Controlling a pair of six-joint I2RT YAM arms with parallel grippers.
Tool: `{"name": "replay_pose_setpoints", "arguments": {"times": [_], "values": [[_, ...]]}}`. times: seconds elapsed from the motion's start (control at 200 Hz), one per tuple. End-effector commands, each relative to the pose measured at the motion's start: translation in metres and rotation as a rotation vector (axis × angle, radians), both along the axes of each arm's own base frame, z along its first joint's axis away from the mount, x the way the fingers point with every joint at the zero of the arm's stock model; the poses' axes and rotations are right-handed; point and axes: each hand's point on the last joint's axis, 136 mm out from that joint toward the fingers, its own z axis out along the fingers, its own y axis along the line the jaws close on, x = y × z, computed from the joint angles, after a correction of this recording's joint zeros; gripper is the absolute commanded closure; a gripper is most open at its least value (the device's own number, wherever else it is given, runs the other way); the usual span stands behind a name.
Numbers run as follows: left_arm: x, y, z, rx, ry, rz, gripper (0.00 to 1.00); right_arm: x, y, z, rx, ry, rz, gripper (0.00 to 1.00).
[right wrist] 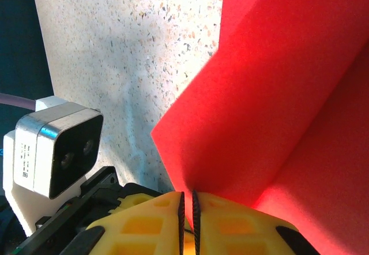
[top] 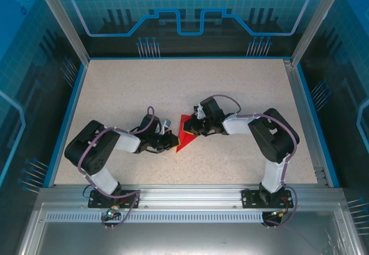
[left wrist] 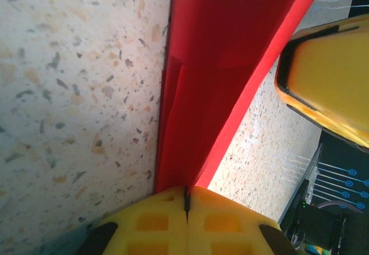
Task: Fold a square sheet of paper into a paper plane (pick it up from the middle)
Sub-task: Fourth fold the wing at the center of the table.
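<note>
Near the middle of the speckled table point(top: 242, 93), the left gripper point(left wrist: 185, 202) has its yellow pads pressed tight together, pinching one edge of the creased red sheet of paper point(top: 185, 136). The sheet lies between both arms. The right gripper point(right wrist: 187, 204) clamps its other side, jaws nearly closed.
</note>
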Motion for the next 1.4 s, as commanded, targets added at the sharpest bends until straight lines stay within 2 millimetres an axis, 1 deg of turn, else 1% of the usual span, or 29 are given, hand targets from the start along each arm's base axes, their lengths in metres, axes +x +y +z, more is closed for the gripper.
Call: {"name": "replay_pose_setpoints", "arguments": {"times": [0.0, 0.065, 0.16, 0.375, 0.68, 0.765, 0.955, 1.065, 1.13, 1.22, 1.395], "values": [[-0.006, 0.004, -0.012, 0.018, 0.076, -0.003, 0.98, 0.001, 0.006, 0.002, 0.008, 0.000, 0.009, 0.85], [-0.005, 0.002, -0.010, 0.012, 0.074, -0.014, 0.98, -0.001, 0.006, 0.004, 0.005, -0.005, 0.010, 0.85], [-0.005, -0.001, -0.007, 0.012, 0.077, -0.043, 0.98, -0.002, 0.001, 0.003, -0.001, 0.006, -0.028, 0.85], [-0.005, 0.000, -0.010, 0.016, 0.116, -0.043, 0.98, -0.005, -0.009, -0.001, -0.049, 0.003, -0.077, 0.85], [-0.003, -0.001, -0.018, -0.015, 0.182, -0.017, 0.98, -0.004, 0.000, 0.001, -0.025, 0.001, -0.050, 0.85], [-0.003, 0.000, -0.021, -0.016, 0.196, -0.009, 0.98, -0.001, 0.000, -0.002, -0.032, 0.005, -0.053, 0.85], [-0.007, 0.005, -0.031, -0.008, 0.255, 0.011, 0.99, 0.003, 0.001, -0.001, -0.036, 0.002, -0.056, 0.84], [-0.006, 0.008, -0.033, -0.008, 0.268, 0.026, 0.98, 0.004, 0.000, -0.003, -0.051, 0.007, -0.060, 0.84], [-0.006, 0.008, -0.033, -0.009, 0.270, 0.026, 0.98, 0.005, 0.002, -0.002, -0.043, 0.006, -0.050, 0.84], [-0.006, 0.008, -0.035, -0.004, 0.273, 0.027, 0.98, 0.004, 0.007, -0.004, -0.032, 0.021, -0.029, 0.84], [-0.008, 0.011, -0.039, 0.008, 0.279, 0.034, 0.98, 0.007, 0.004, -0.014, -0.056, 0.034, -0.043, 0.84]]}}
